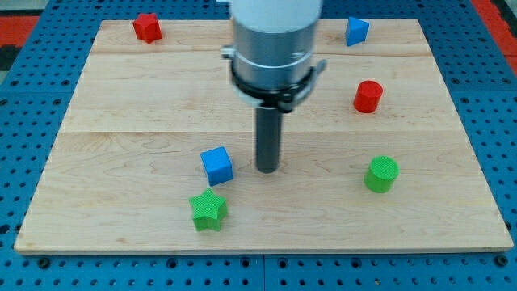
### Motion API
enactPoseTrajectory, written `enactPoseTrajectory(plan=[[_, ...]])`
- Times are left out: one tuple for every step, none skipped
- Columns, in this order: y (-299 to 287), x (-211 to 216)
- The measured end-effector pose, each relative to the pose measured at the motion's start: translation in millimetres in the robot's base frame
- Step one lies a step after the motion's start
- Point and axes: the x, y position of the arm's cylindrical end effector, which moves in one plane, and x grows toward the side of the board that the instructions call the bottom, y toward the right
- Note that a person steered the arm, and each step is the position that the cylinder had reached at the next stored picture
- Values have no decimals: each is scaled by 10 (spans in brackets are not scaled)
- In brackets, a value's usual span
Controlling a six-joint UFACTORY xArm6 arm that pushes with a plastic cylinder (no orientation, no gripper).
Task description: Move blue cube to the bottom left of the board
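Note:
The blue cube (pixel 217 165) sits on the wooden board (pixel 121 121) a little left of centre, in the lower half. My tip (pixel 267 170) is down on the board just to the cube's right, with a small gap between them. A green star-shaped block (pixel 208 210) lies just below the blue cube, toward the view's bottom.
A red star-shaped block (pixel 147 27) is at the top left. A second blue block (pixel 356 31) is at the top right. A red cylinder (pixel 367 96) is at the right. A green cylinder (pixel 381 174) is at the lower right. The arm's grey body (pixel 273 40) hides the top centre.

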Motion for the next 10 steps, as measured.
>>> enactPoseTrajectory(plan=[[-667,43],[-958,71],[-1193,71],[-1239,71],[-1316,-86],[-1368,-190],[-1368,-188],[-1368,-188],[-1368,-225],[-1398,-334]])
